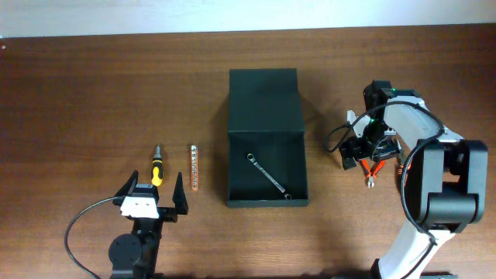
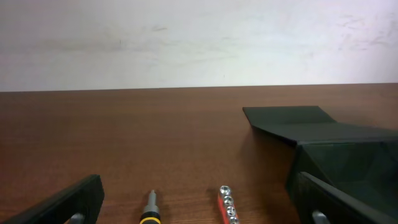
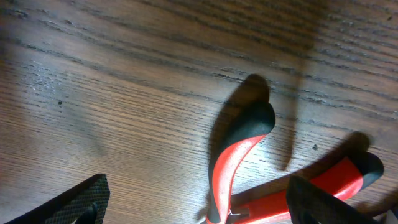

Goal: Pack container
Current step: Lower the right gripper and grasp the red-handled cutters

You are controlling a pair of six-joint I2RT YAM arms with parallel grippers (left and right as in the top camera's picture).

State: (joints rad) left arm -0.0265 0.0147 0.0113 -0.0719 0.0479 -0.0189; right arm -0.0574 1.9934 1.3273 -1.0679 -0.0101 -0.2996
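Note:
The black container [image 1: 267,202] stands open at the table's middle, its flap lid [image 1: 263,101] folded back. A silver wrench [image 1: 268,177] lies inside it. Red-and-black pliers [image 1: 373,172] lie on the table to the right of it. My right gripper [image 1: 364,155] hangs low over them, open. In the right wrist view the pliers' handles [image 3: 233,168] lie between the fingers of the right gripper [image 3: 198,186], untouched. My left gripper [image 1: 153,203] is open at the front left, just in front of a yellow-handled screwdriver [image 1: 156,167] and a red socket rail [image 1: 194,167].
In the left wrist view the screwdriver tip [image 2: 151,208] and the socket rail [image 2: 227,202] lie between the left gripper's [image 2: 198,186] fingers, with the container [image 2: 336,149] at the right. A pale wall runs behind the table's far edge.

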